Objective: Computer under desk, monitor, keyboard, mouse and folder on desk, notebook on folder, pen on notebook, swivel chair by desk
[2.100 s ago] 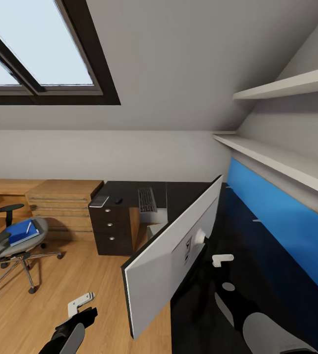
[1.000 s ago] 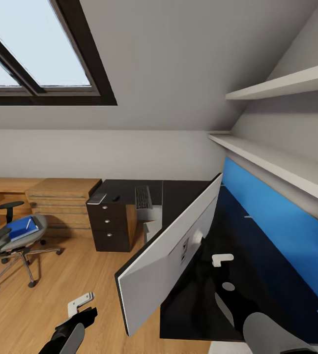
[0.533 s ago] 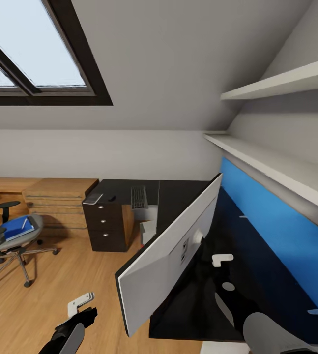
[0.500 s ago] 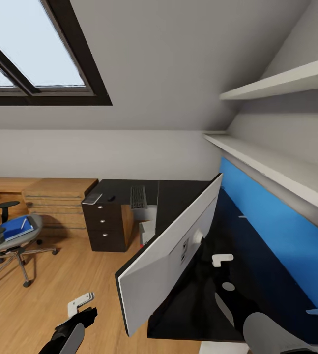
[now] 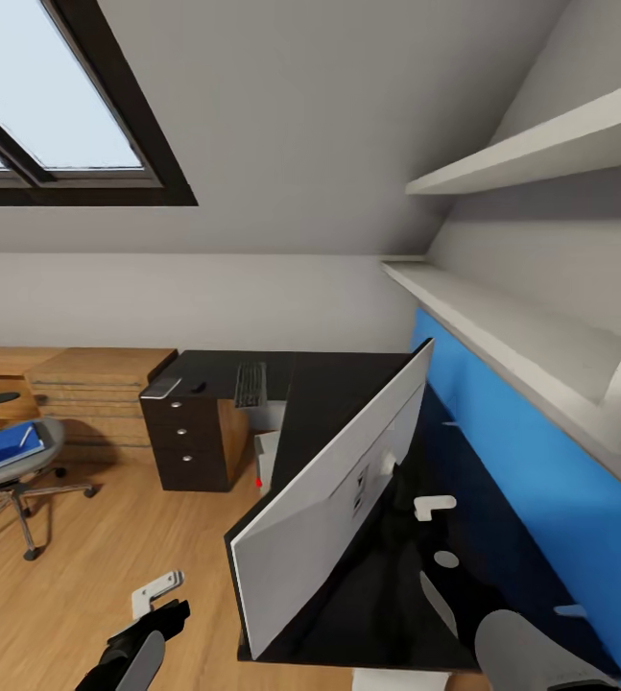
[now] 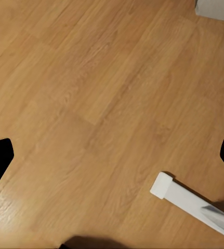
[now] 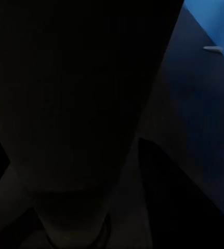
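left pincer (image 5: 156,600): low over the floor, grasping nothing, fingers spread
right pincer (image 5: 425,504): behind the monitor; can't tell if clenched or released
monitor (image 5: 334,499): tilted, white back showing, over the bench (image 5: 348,384); likely top-heavy, stiff, fragile screen (take it by the stand or rear mount, not the panel)
keyboard (image 5: 250,383): flat on the far bench end, probably light
folder (image 5: 11,445): on the chair (image 5: 8,470), far left; thin, grip an edge

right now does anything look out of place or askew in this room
Yes. The monitor is tilted steeply, its white back up, held by the right gripper above the desk. The folder lies on the swivel chair seat.
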